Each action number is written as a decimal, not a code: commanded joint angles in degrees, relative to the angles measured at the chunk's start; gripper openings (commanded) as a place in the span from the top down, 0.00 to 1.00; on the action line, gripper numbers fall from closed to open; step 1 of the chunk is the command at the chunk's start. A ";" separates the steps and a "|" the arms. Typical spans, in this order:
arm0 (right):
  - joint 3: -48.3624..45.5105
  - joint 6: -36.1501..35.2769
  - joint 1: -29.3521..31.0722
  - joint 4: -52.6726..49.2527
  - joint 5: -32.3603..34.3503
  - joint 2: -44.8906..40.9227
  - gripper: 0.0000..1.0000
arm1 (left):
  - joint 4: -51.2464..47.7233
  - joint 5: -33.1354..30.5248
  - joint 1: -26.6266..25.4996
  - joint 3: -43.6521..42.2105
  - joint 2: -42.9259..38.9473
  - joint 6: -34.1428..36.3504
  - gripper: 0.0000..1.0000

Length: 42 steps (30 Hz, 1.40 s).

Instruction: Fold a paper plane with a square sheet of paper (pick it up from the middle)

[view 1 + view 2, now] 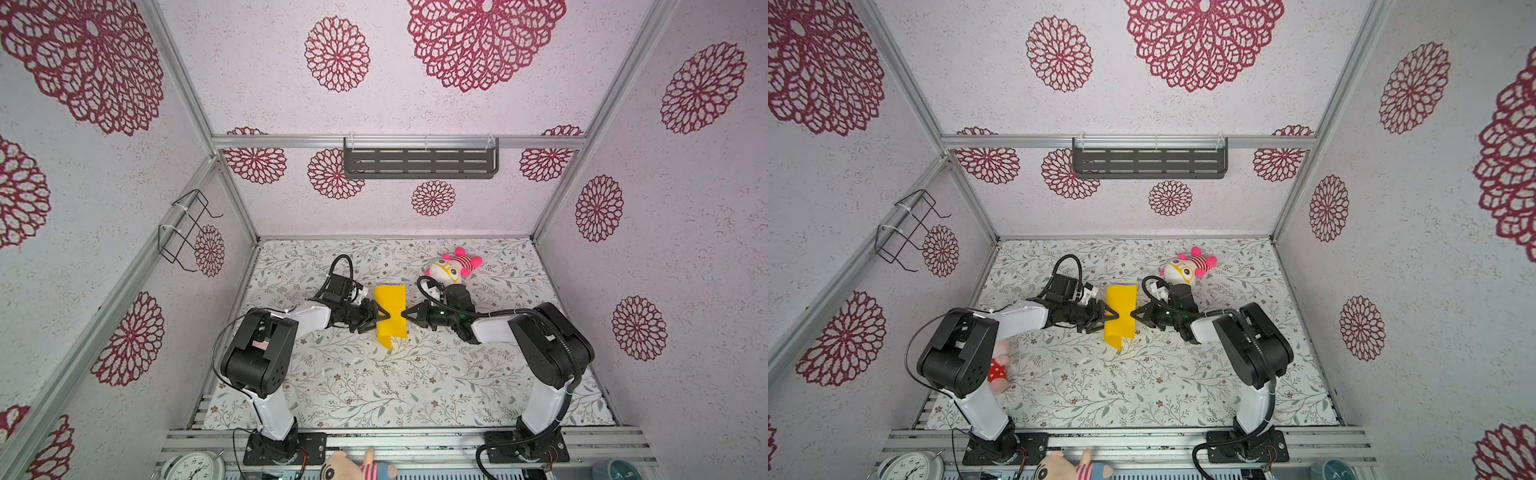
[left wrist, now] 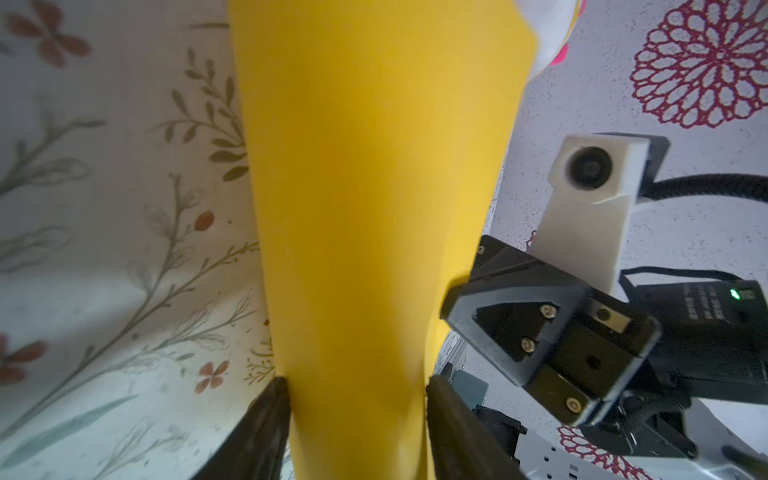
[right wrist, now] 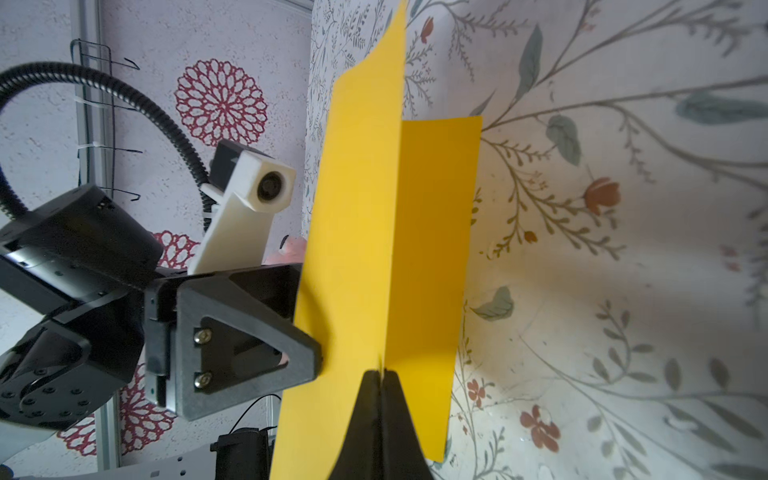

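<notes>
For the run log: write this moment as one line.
sheet: folded over, between arms | left pincer: jaws apart astride sheet | right pincer: shut on sheet edge

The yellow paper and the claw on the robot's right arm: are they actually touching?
Touching. The right wrist view shows the right gripper shut, with the edge of the folded yellow paper pinched between its jaws.

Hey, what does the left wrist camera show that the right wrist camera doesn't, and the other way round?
Only the left wrist view: the left claw, fingers standing apart with the yellow paper between them, and a bit of the pink-and-white plush toy. Only the right wrist view: the right claw shut on the paper where two yellow flaps meet, and the wire rack on the wall. Both: the paper, the opposite claw at its edge, the floral table cover.
</notes>
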 commanded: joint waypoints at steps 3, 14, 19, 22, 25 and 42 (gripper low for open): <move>0.89 -0.93 0.83 -2.17 0.98 -4.21 1.00 | -2.71 -4.18 0.56 -0.80 -4.01 2.23 0.30; 5.70 -1.87 1.47 -11.97 0.97 -8.41 1.00 | -3.18 -11.73 1.22 -3.41 -10.73 3.52 0.11; 6.92 -0.59 2.36 -10.65 -0.24 -7.38 1.00 | -3.85 -14.22 1.16 -3.79 -9.84 3.09 0.14; 7.00 0.43 2.45 -8.84 -0.72 -6.17 1.00 | -4.82 -15.71 0.92 -3.54 -9.00 2.92 0.16; 7.48 -0.78 2.28 -10.22 0.22 -4.73 1.00 | -6.03 -17.02 0.55 -2.80 -8.30 3.25 0.16; 12.27 -16.34 1.28 -32.27 13.93 0.19 1.00 | -15.88 -23.43 -7.38 8.63 -0.19 5.43 0.19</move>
